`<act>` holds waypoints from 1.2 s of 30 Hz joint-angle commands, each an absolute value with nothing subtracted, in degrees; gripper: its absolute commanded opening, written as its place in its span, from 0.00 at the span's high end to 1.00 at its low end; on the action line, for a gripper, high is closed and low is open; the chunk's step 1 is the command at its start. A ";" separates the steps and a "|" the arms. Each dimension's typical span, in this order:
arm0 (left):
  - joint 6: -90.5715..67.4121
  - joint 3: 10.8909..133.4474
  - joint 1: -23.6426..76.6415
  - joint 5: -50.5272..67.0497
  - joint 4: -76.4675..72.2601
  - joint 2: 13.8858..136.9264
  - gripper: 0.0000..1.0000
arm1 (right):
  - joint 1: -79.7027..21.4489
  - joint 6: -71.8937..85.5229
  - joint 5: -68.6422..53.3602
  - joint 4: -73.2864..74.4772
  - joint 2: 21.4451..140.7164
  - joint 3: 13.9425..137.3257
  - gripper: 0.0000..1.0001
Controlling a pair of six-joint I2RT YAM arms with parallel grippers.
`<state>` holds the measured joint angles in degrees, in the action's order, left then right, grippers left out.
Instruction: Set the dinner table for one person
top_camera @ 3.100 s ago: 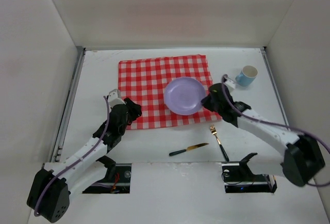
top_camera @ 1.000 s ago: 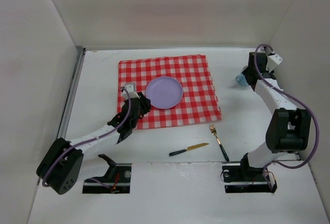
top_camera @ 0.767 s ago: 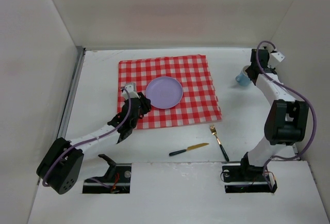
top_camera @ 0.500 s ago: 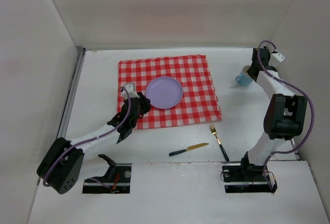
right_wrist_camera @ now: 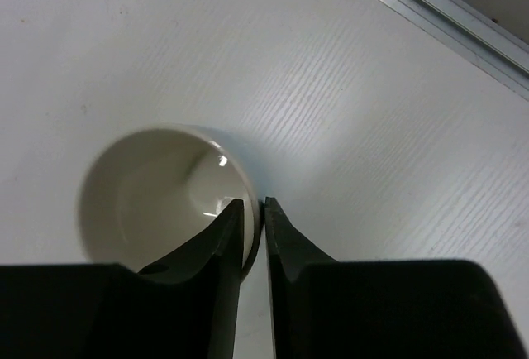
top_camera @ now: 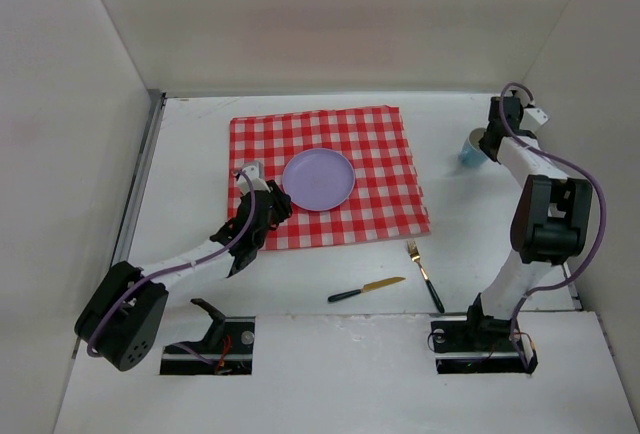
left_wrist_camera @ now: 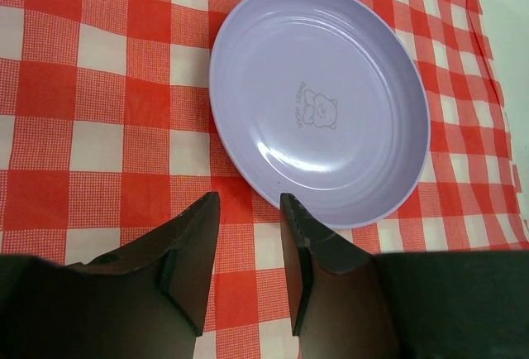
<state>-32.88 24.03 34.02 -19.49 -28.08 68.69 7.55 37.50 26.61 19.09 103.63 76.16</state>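
Change: right fingers (right_wrist_camera: 235, 218) just pinched shut on blue ceramic mug (right_wrist_camera: 149, 189) rim, far right of matte white counter (top_camera: 190, 154), off red-and-white checked cloth (top_camera: 390, 194); left fingers (left_wrist_camera: 194, 243) parted, empty, beside lilac round plate (left_wrist_camera: 318, 102). Mug carry likely next.

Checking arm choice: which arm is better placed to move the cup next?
Right. The right gripper pinches the cup's wall; the left gripper sits at the plate, across the checked cloth.

White arms (top_camera: 183, 263), black joints (top_camera: 548, 224), purple cables (top_camera: 516, 86)
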 commanded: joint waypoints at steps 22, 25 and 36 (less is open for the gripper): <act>-33.05 23.38 33.18 -19.78 -31.73 69.35 0.66 | -13.13 31.73 25.84 20.13 104.84 95.96 0.87; -32.87 23.29 33.18 -20.04 -31.73 69.17 0.66 | -16.03 31.29 25.14 20.74 109.67 102.11 0.87; -32.52 23.03 32.47 -20.13 -31.73 68.64 0.66 | -19.38 29.62 26.01 29.44 126.38 122.51 0.87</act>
<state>-33.01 23.70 32.99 -19.51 -28.53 69.38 -19.14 30.20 24.47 29.39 126.87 116.75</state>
